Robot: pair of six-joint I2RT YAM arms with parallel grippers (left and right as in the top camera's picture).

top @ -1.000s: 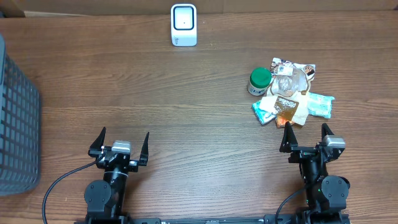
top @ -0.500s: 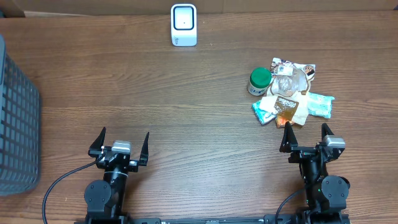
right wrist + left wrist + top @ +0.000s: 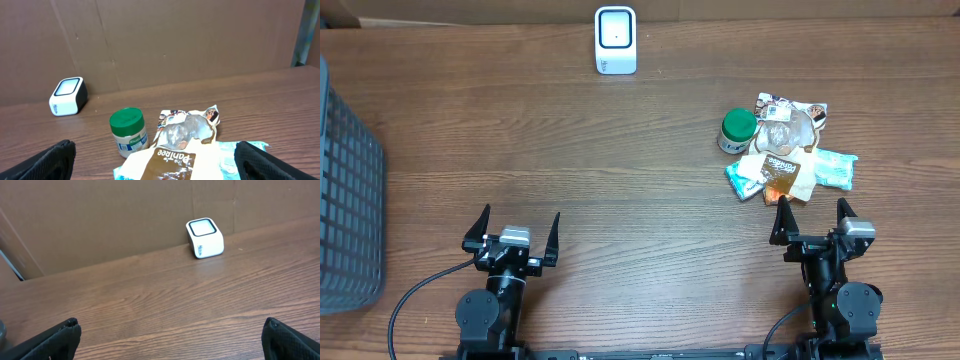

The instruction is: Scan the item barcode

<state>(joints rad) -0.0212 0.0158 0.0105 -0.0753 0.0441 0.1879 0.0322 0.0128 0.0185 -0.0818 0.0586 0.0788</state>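
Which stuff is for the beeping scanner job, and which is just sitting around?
For the job:
white scanner
green-lidded jar
snack packets
left gripper and right gripper, both open and empty

Probably just lying about:
grey basket
cardboard wall

On the desk (image 3: 620,170), the scanner (image 3: 616,40) stands at the far edge, the basket (image 3: 345,190) at the left edge, the jar (image 3: 738,130) just left of the packets (image 3: 790,160) on the right
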